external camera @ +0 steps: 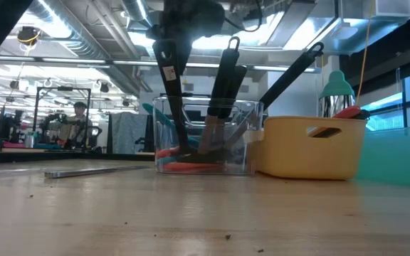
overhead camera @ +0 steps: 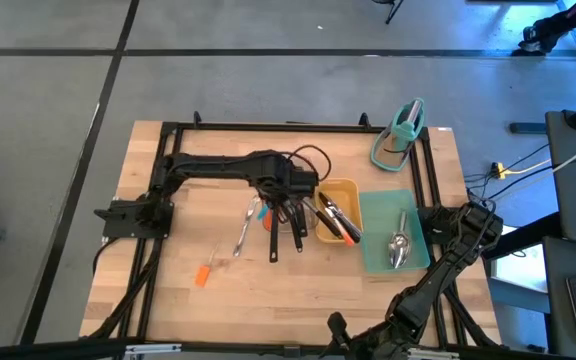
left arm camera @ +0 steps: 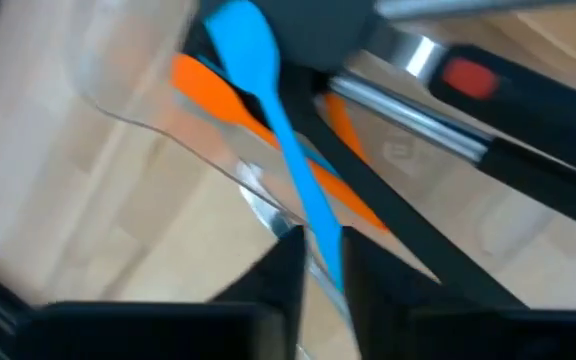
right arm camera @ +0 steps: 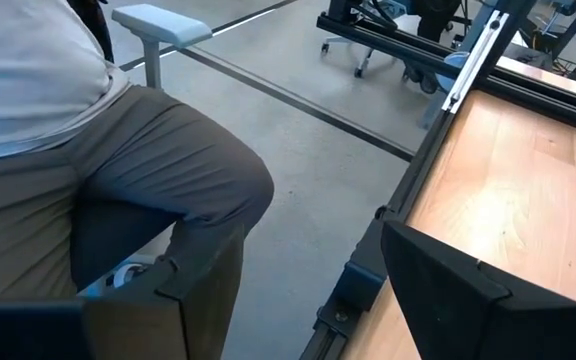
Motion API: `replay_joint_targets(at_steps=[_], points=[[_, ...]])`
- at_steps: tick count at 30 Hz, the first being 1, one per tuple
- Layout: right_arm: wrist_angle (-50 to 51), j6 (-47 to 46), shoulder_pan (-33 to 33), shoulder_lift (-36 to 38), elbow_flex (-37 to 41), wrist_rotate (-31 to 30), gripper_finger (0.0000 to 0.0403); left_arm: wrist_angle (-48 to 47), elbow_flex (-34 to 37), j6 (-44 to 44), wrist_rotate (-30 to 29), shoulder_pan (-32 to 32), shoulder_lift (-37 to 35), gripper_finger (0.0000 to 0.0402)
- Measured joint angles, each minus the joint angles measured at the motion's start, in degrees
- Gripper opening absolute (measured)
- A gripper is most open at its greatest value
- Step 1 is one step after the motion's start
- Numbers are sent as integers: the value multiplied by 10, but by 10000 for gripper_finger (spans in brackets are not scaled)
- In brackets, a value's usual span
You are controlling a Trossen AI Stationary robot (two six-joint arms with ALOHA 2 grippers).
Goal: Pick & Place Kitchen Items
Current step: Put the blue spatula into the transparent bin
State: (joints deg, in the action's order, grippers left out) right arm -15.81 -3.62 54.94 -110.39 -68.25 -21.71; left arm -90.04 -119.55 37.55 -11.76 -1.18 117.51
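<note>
Left wrist view, blue spatula (left arm camera: 268, 110) handle between left claw (left arm camera: 323, 275) fingers — not pinched yet.

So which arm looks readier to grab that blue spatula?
The left one. Its pincer hangs right over the clear tray, fingers either side of the blue spatula handle. The right pincer sits at the table's edge, pointing at the floor.
</note>
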Motion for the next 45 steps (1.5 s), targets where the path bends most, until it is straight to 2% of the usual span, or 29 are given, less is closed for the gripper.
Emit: replay_joint_targets(at_steps=[2,3,8,10,14,18,27,34,45], points=[[0,0,0,0,0,3,240,1,1,11,14,11,3,20],[0,0,0,0,0,7,240,1,2,22,18,18,5,12],[-1,0,0,0,0,9,240,0,84,80,57,54,10,2],[0,-1,0,0,0,10,240,-1,128,82,37,66,9,2],[-1,-1,0,0,0,10,240,0,196,84,-47,76,-9,2],[-3,0,-2,0,0,10,240,0,229,87,-52,72,-17,2],[0,0,-5,0,0,10,240,7,221,68,-27,72,-17,2],[2,0,-5,0,0,10,241,122,216,39,51,79,-17,2],[1,-2,-5,0,0,15,241,58,171,46,21,83,-17,2]])
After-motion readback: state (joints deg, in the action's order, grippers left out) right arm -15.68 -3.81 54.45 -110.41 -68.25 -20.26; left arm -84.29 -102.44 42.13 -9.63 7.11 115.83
